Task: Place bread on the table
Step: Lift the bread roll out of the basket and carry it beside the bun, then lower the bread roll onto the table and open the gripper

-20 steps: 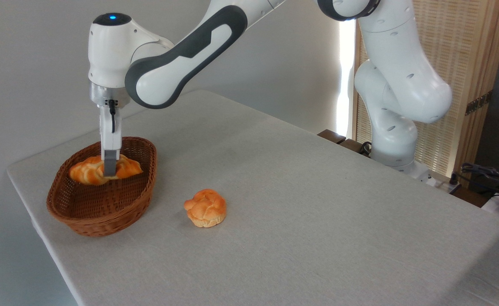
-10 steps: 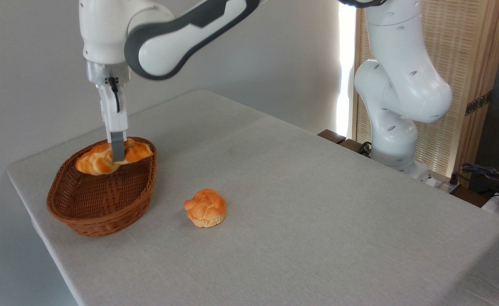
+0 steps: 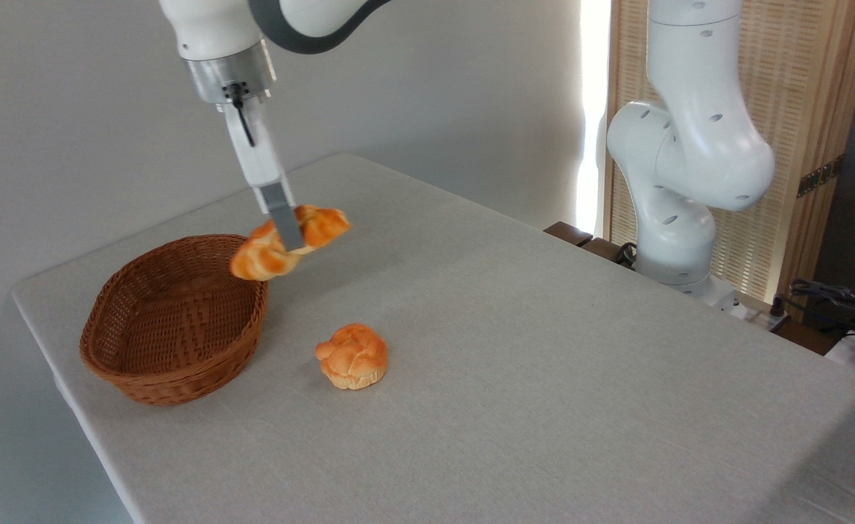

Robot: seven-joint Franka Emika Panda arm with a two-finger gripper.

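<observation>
Upper left of frame: the gripper (image 3: pixel 287 231) grasps the bread (image 3: pixel 289 242) in mid-air above the table (image 3: pixel 543 349), beside the wicker basket (image 3: pixel 172 320).

A large rectangular counter (image 3: pixel 543 407) covered in plain light grey-beige cloth fills most of the view, its near left corner rounded and its far edge running toward the wall. Two things lie directly on it. A brown oval wicker basket (image 3: pixel 172 364) sits near the left end, with nothing inside it. A small round knotted orange bun (image 3: pixel 352 356) rests on the cloth to the right of the basket, apart from it.
</observation>
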